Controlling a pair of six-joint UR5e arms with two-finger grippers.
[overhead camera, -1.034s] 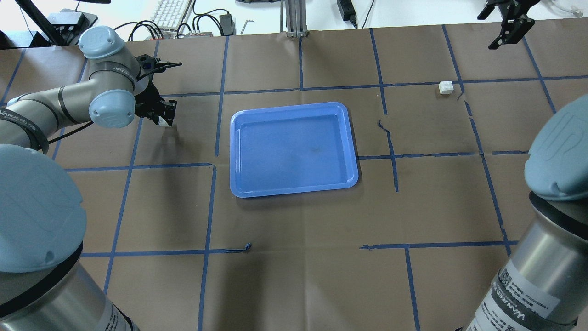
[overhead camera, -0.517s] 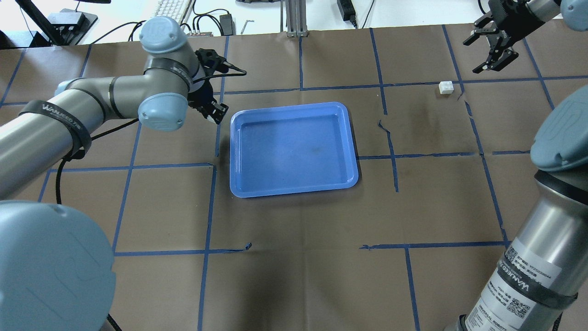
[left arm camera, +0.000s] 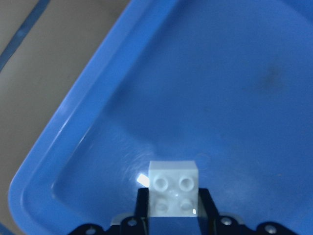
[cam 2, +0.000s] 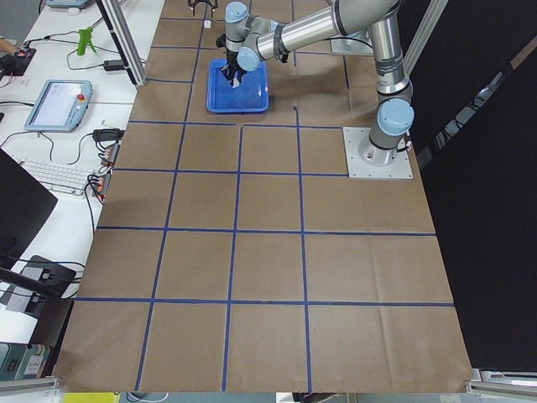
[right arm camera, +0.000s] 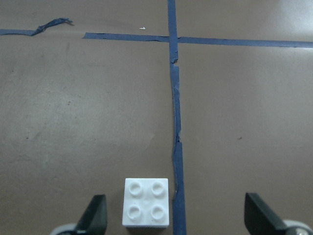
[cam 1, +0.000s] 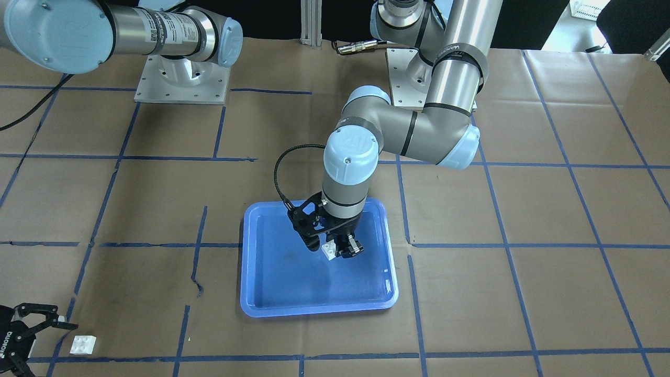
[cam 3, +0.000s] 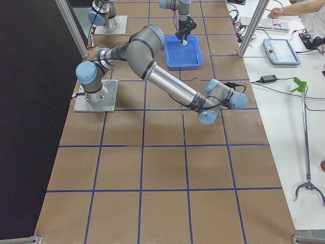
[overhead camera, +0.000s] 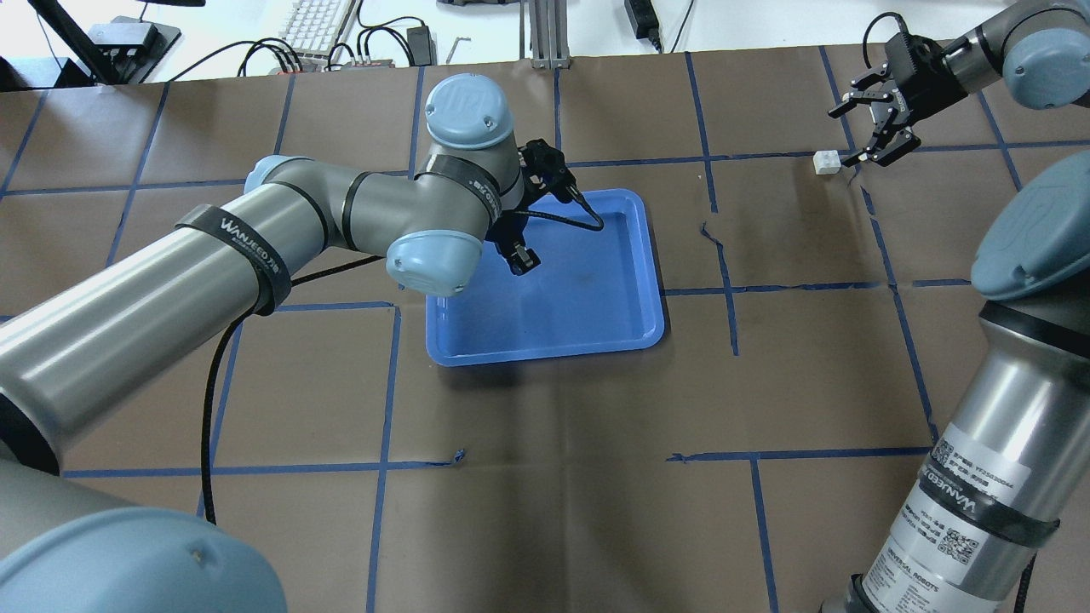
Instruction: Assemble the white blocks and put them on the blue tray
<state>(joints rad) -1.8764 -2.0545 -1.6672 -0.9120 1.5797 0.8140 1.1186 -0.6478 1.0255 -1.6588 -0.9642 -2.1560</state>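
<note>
Hovering over the shallow blue plastic tray (overhead camera: pixel 596 328), the left arm's jaws pinch one small white studded plastic brick (left arm camera: pixel 173 188) by its sides, studs towards the wrist camera, not far from a tray corner. The other white brick (right arm camera: pixel 146 201) sits on the brown paper-covered tabletop (overhead camera: pixel 553 477), well apart from the tray. The right arm's jaws, spread wide, hang near it without touching.

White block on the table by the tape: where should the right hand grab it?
Take the white block by two opposite flat side walls, coming straight down: it sits flat, studs up, all sides free. In the wrist view it lies nearer one finger of the open right hand, so centre first.
</note>
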